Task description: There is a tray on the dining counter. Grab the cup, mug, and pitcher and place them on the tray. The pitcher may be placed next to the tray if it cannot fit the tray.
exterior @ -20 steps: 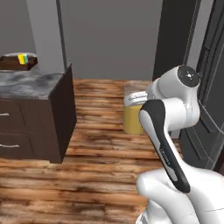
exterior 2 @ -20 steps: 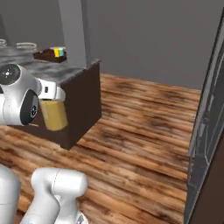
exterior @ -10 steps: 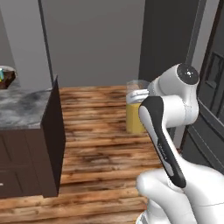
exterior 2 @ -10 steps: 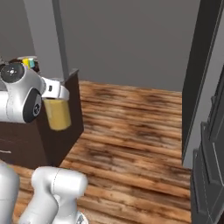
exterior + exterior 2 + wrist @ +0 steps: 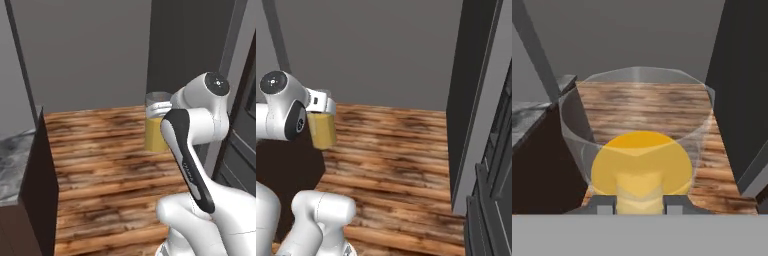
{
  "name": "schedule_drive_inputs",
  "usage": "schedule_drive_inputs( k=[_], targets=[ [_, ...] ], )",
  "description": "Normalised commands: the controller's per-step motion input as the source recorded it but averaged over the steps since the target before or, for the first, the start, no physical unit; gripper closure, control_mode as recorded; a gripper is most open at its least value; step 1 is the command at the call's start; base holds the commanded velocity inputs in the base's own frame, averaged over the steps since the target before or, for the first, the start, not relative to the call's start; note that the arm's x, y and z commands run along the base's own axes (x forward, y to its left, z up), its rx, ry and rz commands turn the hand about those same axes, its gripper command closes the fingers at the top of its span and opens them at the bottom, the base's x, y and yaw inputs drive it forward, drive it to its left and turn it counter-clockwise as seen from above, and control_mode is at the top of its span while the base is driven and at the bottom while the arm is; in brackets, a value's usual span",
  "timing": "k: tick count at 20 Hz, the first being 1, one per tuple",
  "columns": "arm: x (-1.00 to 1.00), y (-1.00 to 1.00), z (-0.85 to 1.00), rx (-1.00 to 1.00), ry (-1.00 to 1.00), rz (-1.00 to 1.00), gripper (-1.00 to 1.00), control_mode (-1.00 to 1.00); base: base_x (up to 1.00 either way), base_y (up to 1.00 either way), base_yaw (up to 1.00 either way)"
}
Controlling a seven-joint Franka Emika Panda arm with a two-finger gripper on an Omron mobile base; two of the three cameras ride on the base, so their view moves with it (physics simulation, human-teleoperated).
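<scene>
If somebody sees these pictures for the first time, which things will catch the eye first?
First the pitcher, clear glass with orange-yellow liquid in its lower part, held upright by the end effector in the air above the wooden floor. Next, the white arm that carries it. The dining counter is at the left edge in the left base view.

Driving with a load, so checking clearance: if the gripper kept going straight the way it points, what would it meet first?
Apart from the pitcher the gripper holds, the wood floor ahead, then the grey wall; depth is unclear.
</scene>
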Motion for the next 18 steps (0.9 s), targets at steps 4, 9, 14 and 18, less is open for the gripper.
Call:
schedule_drive_inputs(
  k=[4,9,14,18],
  targets=[
    [0.0,0.0,0.0,0.0,0.0,0.0,1.0,1.0,1.0,0.01,-0.22],
    [0.0,0.0,0.0,0.0,0.0,0.0,1.0,1.0,1.0,0.06,-0.19],
    [0.0,0.0,0.0,0.0,0.0,0.0,1.0,1.0,1.0,0.16,-0.15],
    [0.0,0.0,0.0,0.0,0.0,0.0,1.0,1.0,1.0,0.18,-0.1]
  ],
)
